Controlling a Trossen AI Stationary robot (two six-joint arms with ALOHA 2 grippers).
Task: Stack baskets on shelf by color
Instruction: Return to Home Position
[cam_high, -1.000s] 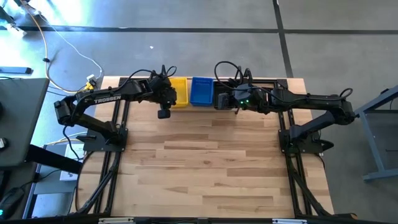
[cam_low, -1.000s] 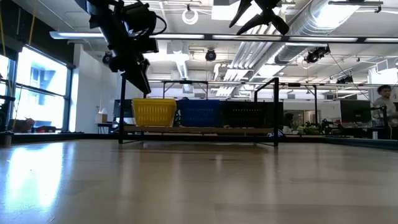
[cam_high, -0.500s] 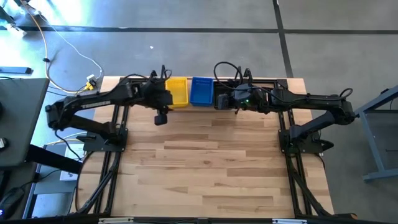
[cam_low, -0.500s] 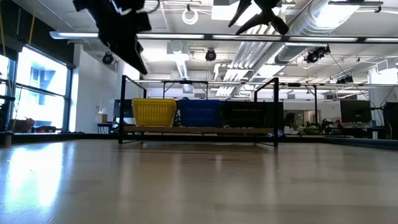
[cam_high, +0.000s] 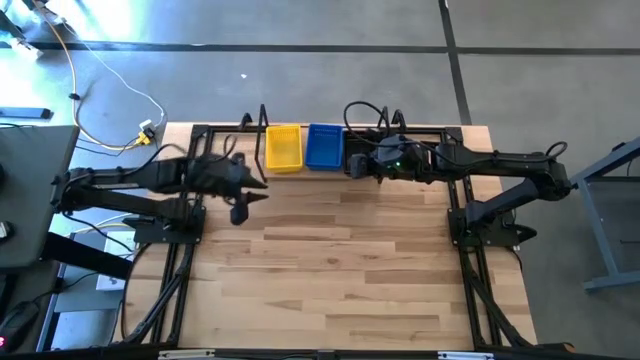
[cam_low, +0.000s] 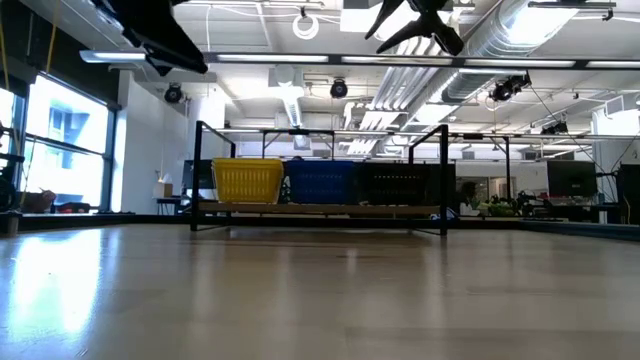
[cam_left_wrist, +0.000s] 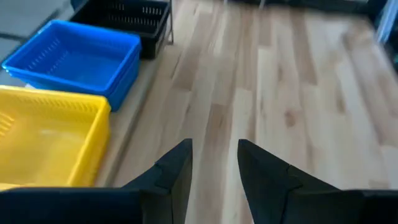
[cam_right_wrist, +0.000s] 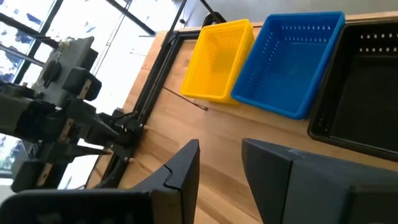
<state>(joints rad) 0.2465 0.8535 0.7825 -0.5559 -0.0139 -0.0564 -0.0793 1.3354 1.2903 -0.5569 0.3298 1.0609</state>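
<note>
Shelf (cam_low: 320, 209): stands along the far edge of the counter (cam_high: 340, 260), about mid-length, black wire frames at both ends. Any lettering on the arms is too small to read.

On the plank, from the counter's left side to its right: yellow baskets (cam_high: 283, 148), blue baskets (cam_high: 324, 146), black baskets (cam_low: 395, 183). One colour per pile, the piles touching or nearly so. The number in each pile cannot be told.

Left gripper (cam_high: 258, 188): above the counter, in front of the shelf's left end and toward the counter's left edge, apart from the yellow baskets. Jaws spread, nothing between them; its wrist view shows only boards in the gap.

Right gripper (cam_high: 355, 162): above the black baskets at the shelf's right end. A small green light (cam_high: 397, 163) shows on its wrist. Jaws spread, nothing held. The low view puts it well above the shelf frame.

Room: open boards run from the shelf front to the near edge. The arm bases sit at the left and right edges.
</note>
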